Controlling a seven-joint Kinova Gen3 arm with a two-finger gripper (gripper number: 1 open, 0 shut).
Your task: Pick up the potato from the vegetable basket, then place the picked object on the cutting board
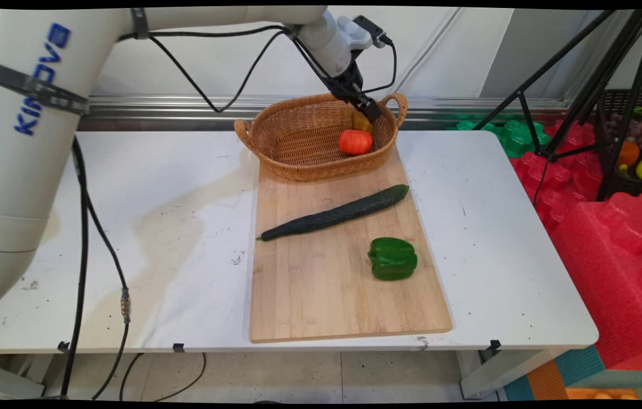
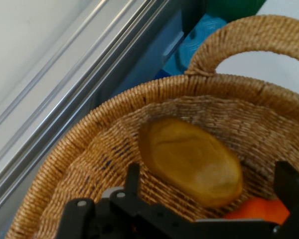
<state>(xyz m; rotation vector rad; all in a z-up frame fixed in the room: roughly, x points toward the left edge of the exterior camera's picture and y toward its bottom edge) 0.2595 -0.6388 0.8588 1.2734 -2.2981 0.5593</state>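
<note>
Clerk: Wicker basket (image 1: pixel 264 116), oval, two handles, at the far end of a wooden board (image 1: pixel 321 284) on the table (image 1: pixel 156 227). Contents?

Checker: Item one, a tomato (image 1: pixel 355 142), red, on the basket floor towards its right end. Item two, a potato (image 1: pixel 361 120), yellow-brown, just behind the tomato against the far wall.

Clerk: Gripper (image 1: pixel 371 111)?

Checker: Lowered inside the basket's right end, directly above the potato. Claw released: both fingers (image 2: pixel 133 179) stand wide apart, and nothing is held. I cannot tell whether either finger touches the potato.

Clerk: Loose items on the board?

Checker: A cucumber (image 1: pixel 335 215), dark green, lying aslant across the middle. A pepper (image 1: pixel 392 258), green, nearer the front and to the right, well apart from the basket.

Clerk: Differences between views?

Checker: Hand view gives the potato (image 2: pixel 189 162) whole, lying on the weave (image 2: pixel 89 144) between the spread fingers of the gripper (image 2: pixel 211 172), with only an orange-red sliver of tomato (image 2: pixel 254 211) at the bottom. Main view half hides the potato behind the gripper, yet it alone shows the board, cucumber and pepper.
</note>
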